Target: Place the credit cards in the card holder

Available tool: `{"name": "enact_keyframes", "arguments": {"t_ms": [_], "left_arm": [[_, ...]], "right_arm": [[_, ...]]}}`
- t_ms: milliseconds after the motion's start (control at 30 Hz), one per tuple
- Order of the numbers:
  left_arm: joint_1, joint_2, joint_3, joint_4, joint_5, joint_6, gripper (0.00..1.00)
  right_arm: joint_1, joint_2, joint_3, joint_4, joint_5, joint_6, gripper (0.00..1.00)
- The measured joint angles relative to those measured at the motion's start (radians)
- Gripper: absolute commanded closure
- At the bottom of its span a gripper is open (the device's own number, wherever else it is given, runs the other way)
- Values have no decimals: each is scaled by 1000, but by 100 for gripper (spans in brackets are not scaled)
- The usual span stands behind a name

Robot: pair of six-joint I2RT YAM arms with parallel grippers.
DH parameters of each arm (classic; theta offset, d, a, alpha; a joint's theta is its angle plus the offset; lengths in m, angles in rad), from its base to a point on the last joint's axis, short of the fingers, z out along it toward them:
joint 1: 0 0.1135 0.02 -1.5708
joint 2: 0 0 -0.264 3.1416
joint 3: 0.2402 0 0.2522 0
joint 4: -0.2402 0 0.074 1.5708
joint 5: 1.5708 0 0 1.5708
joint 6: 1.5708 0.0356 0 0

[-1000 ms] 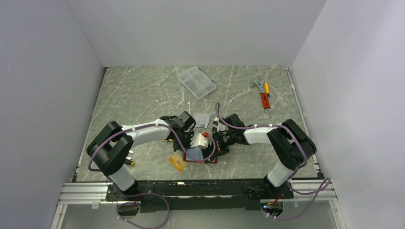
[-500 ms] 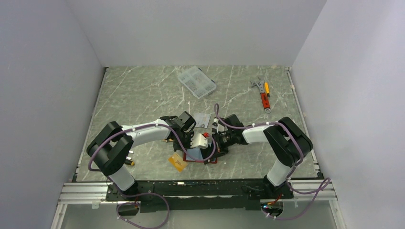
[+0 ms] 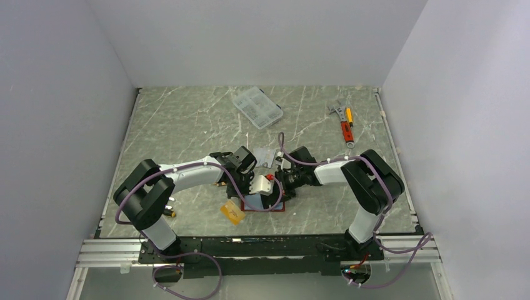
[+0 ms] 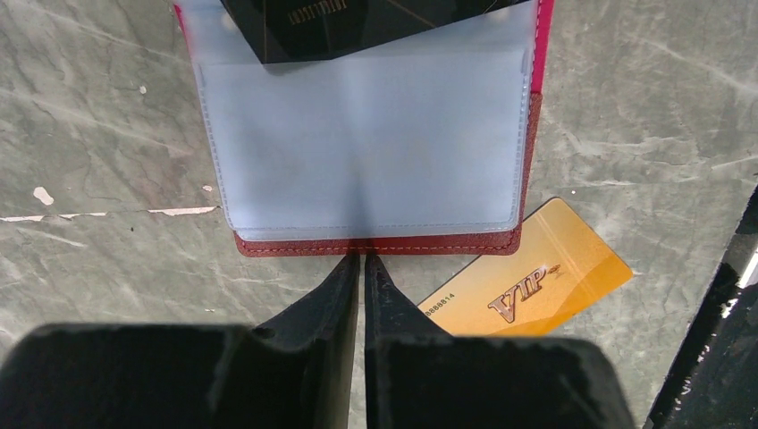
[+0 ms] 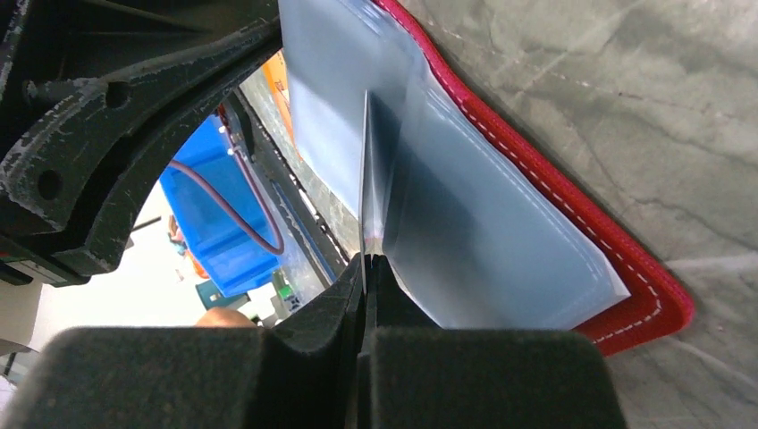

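Your card holder (image 4: 357, 143) lies open on the table (image 4: 98, 268), light blue lining up, a dark card (image 4: 357, 22) across its far half and a gold VIP card (image 4: 536, 281) at its near corner, partly under the red hem. Your left gripper (image 4: 362, 264) shows only a slit between its fingers, tips right at that hem, though you cannot tell whether they pinch it. Your right gripper (image 5: 368, 261) is clamped tight on the dark card.
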Motion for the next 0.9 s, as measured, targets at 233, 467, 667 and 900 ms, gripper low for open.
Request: {"name": "enact_keyframes", "arguments": {"t_ms": [233,467,667,900], "left_arm": [[-2,0,0,0,0,3,88],[-9,0,0,0,-4,3,89],[-15,0,1,0,-11,7,90],[-19,1,2,0,-11,14,91]], "right_arm": [[0,8,2,38,9,27,100],[1,11,2,57,46,45,95],[2,6,2,49,98,50,69],[6,-33,3,26,128,49,60]]}}
